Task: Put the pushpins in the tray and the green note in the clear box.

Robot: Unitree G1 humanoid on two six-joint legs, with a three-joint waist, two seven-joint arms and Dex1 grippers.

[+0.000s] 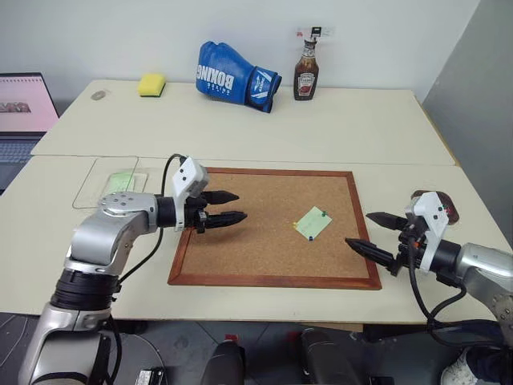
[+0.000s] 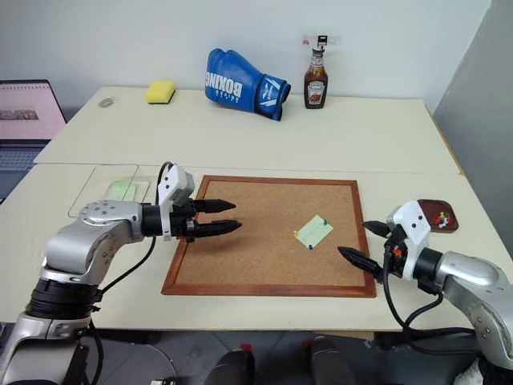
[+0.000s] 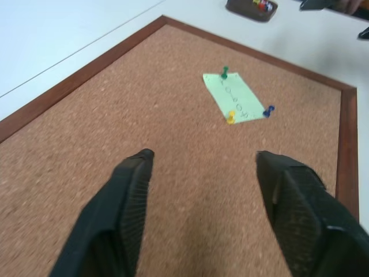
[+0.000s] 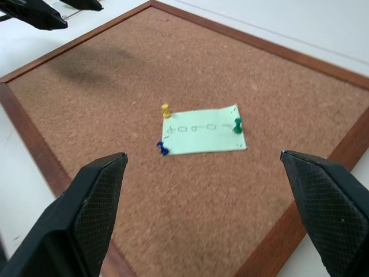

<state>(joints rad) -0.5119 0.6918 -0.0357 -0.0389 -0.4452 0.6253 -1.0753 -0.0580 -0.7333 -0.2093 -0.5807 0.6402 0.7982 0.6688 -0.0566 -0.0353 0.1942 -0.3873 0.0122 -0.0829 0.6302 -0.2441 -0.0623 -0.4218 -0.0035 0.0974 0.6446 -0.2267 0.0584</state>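
Bright, even indoor light.
Soft faint shadows on the corkboard; wrist views blur slightly toward its far frame edges.

Head cameras look down over the bench; both wrist cameras face the corkboard closely from opposite sides, sharing its green note.

Laptop cut by edge; note writing illegible.
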